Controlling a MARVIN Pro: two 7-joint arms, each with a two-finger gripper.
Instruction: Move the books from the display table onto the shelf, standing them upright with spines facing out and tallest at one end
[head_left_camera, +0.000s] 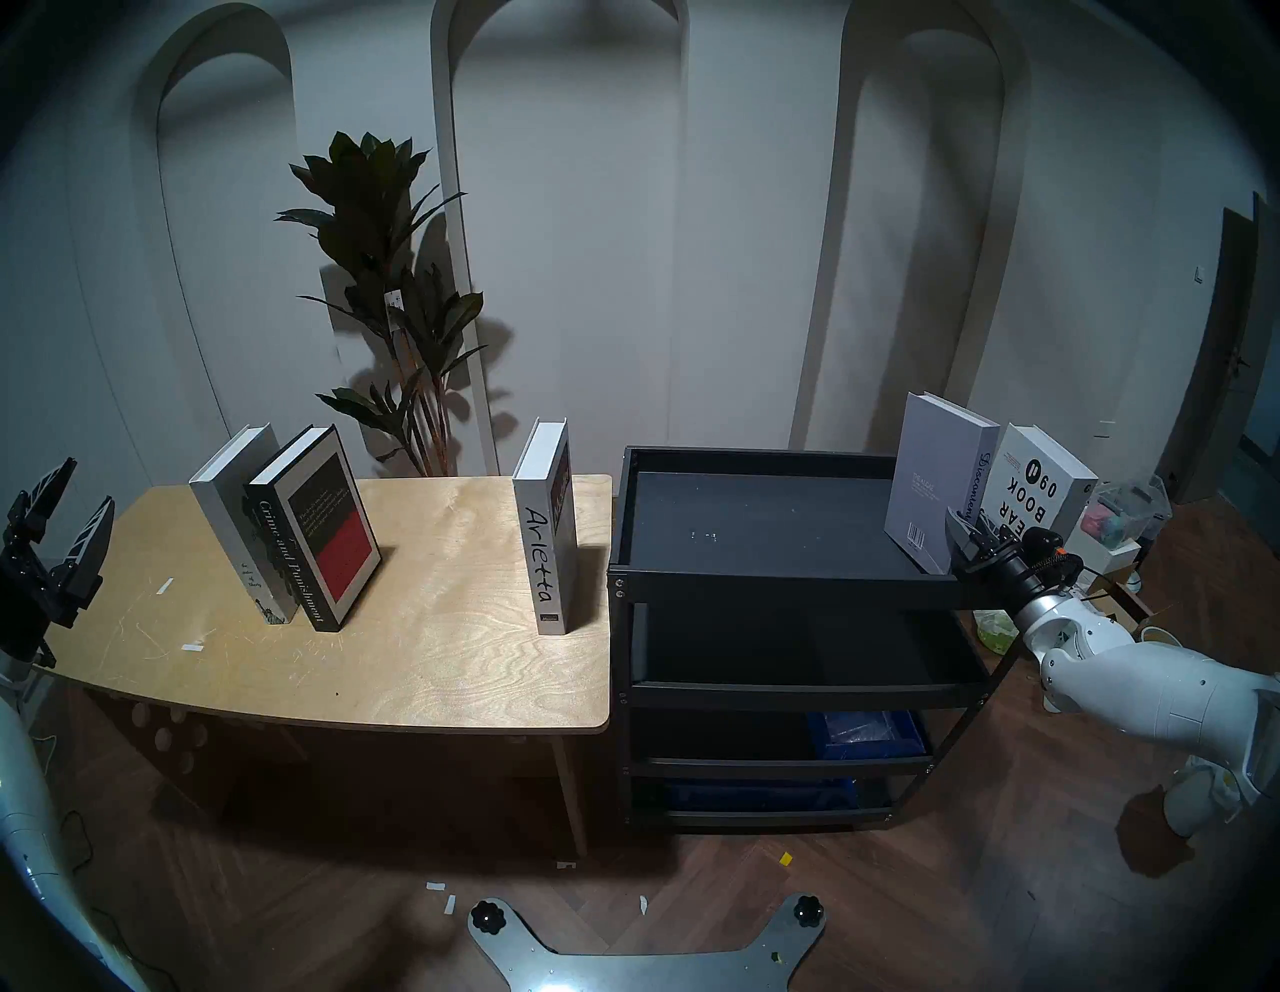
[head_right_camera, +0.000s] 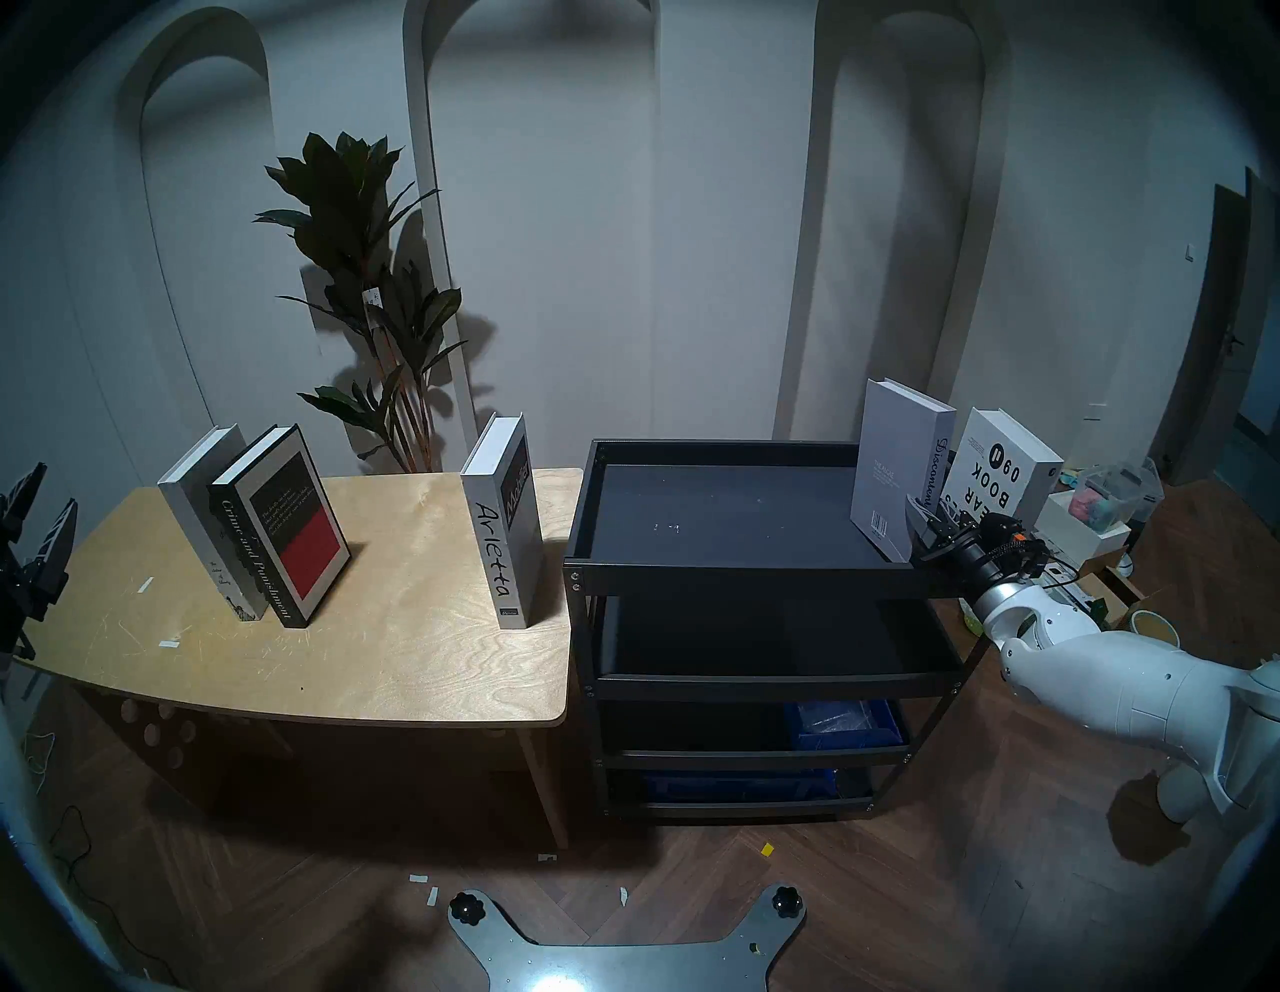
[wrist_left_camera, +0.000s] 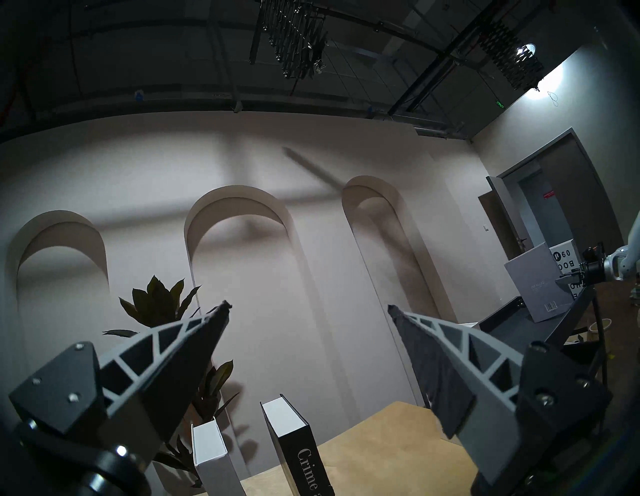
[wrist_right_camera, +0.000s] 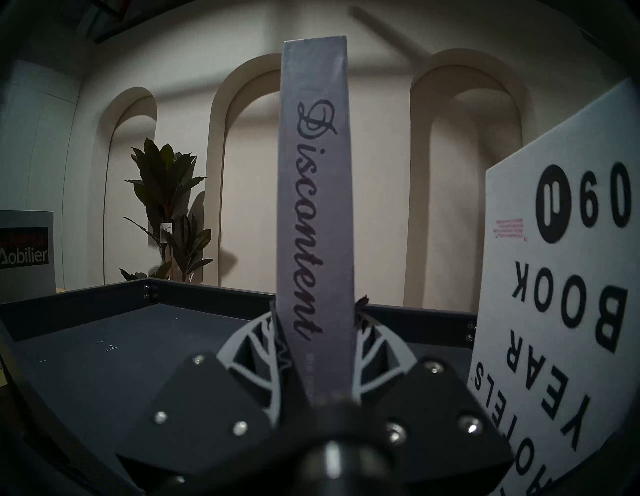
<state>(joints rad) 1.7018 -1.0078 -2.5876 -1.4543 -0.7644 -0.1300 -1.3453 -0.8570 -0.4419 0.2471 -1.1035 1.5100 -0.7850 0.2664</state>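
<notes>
The right arm reaches in nearly level toward the right end of the black cart (head_left_camera: 762, 596), its white forearm coming from the lower right of the head view. The right gripper (head_left_camera: 964, 539) is clamped on the lower spine of the grey book (head_left_camera: 931, 478), "Discontent", one finger on each cover. That book stands upright in the cart's top tray at its right end, spine toward the robot. Just right of it the white yearbook (head_left_camera: 1046, 481) leans with its lettering upside down; whether it rests in the tray or past the cart's edge I cannot tell.

The left arm is held away from the cart, beyond the left end of the wooden table (head_left_camera: 429, 665) that stands against the cart. The left gripper (head_left_camera: 69, 516) tilts upward with its fingers spread wide and nothing between them.

On the table, left of the cart, three books stand: the white "Arietta" book (head_left_camera: 547, 533) nearest the cart, upright; farther left the black-and-red book (head_left_camera: 315, 530) and the pale grey book (head_left_camera: 232, 506), both leaning, side by side.
</notes>
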